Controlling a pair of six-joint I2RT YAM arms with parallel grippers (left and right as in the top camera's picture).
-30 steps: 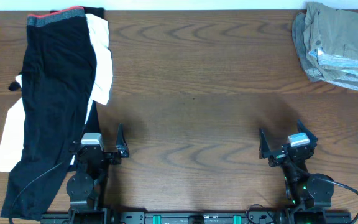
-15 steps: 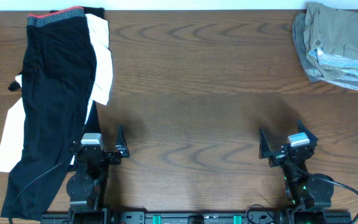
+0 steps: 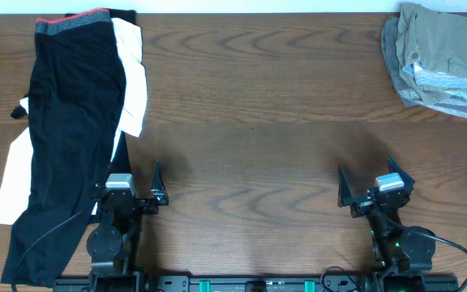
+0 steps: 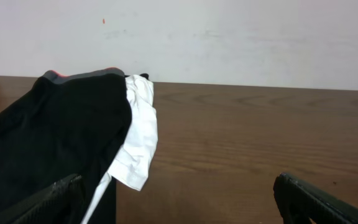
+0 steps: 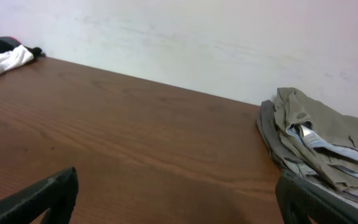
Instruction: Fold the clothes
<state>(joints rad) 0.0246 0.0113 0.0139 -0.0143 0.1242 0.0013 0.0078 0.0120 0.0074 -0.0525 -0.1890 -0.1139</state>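
Brown table [image 3: 258, 105]; khaki shorts [image 3: 440, 57], perhaps folded

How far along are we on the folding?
Done: some clothes; the khaki shorts lie folded on a stack at the far right corner of the table, pocket lining showing. In hand: nothing; the left gripper and right gripper sit open and empty near the front edge. Left: bring the black and white clothes to the middle, flatten and fold them.

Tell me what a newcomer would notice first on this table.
The long black garment sprawled down the left side of the table, lying over a white one. Next, the stack of folded clothes in the far right corner. The left gripper and right gripper sit open and empty at the near edge.
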